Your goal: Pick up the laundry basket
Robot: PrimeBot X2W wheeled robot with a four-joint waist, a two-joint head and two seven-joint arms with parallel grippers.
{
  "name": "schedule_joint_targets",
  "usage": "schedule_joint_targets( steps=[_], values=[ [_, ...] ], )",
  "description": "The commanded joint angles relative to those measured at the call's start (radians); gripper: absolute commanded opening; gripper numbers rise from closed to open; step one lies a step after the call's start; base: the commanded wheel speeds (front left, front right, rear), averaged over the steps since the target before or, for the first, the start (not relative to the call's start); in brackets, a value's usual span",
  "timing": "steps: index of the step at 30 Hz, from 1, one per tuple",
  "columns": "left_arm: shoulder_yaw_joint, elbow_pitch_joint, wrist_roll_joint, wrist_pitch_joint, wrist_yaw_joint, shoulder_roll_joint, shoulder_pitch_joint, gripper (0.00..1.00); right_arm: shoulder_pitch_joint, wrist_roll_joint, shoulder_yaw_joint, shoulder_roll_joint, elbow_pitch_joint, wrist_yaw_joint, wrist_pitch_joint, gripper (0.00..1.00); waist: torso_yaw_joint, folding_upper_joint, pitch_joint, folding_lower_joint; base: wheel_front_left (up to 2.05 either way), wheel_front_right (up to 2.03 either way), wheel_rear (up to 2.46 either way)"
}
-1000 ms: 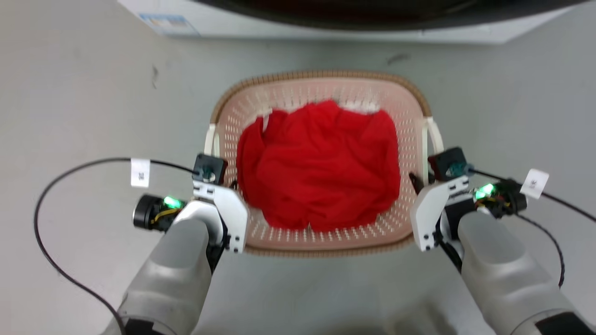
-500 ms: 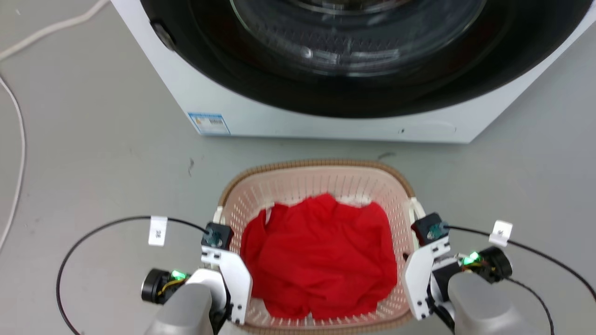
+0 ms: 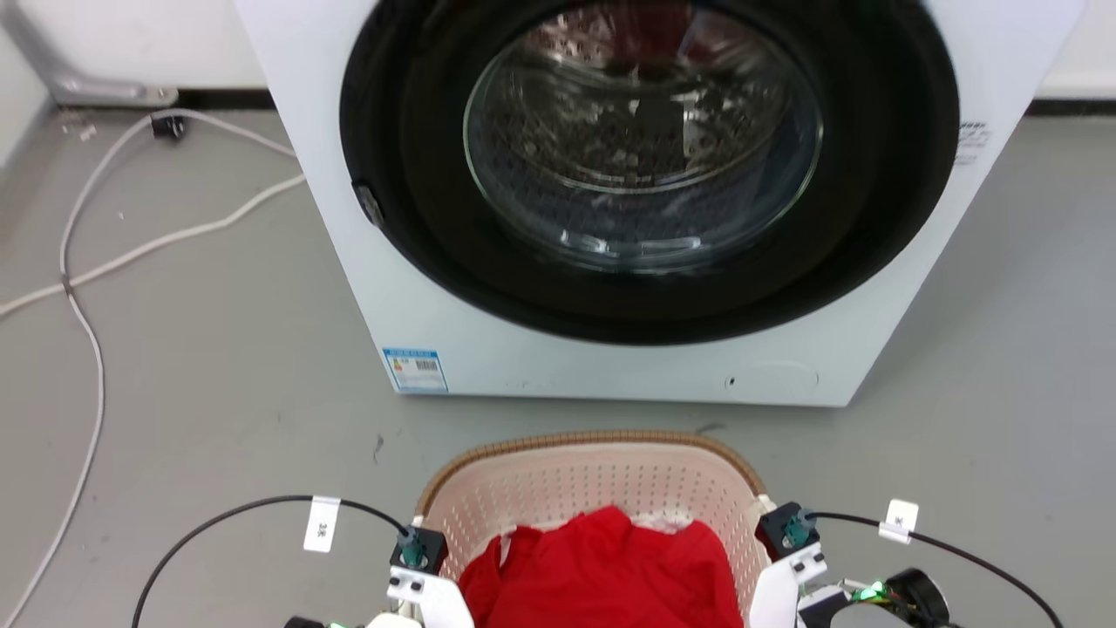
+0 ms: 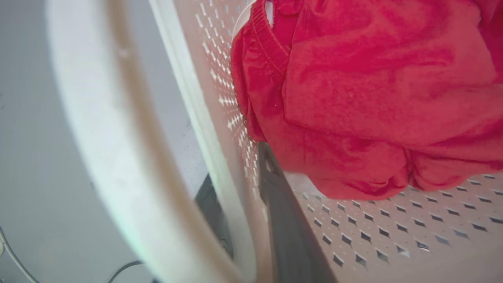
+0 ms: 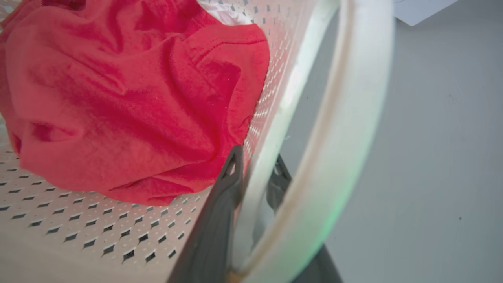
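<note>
The laundry basket [image 3: 593, 440], pale pink and perforated with a brown woven-look rim, sits at the bottom middle of the head view with a red garment [image 3: 602, 571] inside. My left gripper [image 4: 235, 165] is shut on the basket's left wall [image 4: 232, 118], one dark finger inside and one outside, beside the white handle [image 4: 98, 118]. My right gripper [image 5: 257, 157] is shut on the right wall [image 5: 275, 90] the same way, next to the other white handle [image 5: 349, 118]. In the head view the two wrists flank the basket; the fingers are hidden there.
A white washing machine [image 3: 436, 288] with a round glass door [image 3: 645, 139] stands on the grey floor just beyond the basket. White cables [image 3: 87, 262] trail over the floor at the left. Black cables loop from both wrists.
The head camera has swung upward, so the washing machine now fills the top and the basket has dropped to the bottom edge. Both grippers stay clamped on the basket's sides.
</note>
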Motion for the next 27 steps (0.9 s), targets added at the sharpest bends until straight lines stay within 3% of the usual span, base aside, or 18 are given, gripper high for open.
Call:
schedule_joint_targets(
  steps=[1, 27],
  values=[
    [-0.015, -0.011, -0.007, 0.005, -0.003, 0.009, 0.011, 0.0, 0.022, 0.012, 0.023, -0.003, -0.013, 0.005, 0.008, 0.0, -0.001, -0.0001, -0.047, 0.0003, 0.0, 0.0, 0.0],
    [-0.168, -0.039, -0.171, 0.022, -0.003, 0.057, 0.087, 0.0, 0.098, 0.253, 0.263, -0.08, -0.054, 0.005, 0.055, 0.0, -0.011, -0.0001, -0.15, 0.0003, 0.0, 0.0, 0.0]
  ],
)
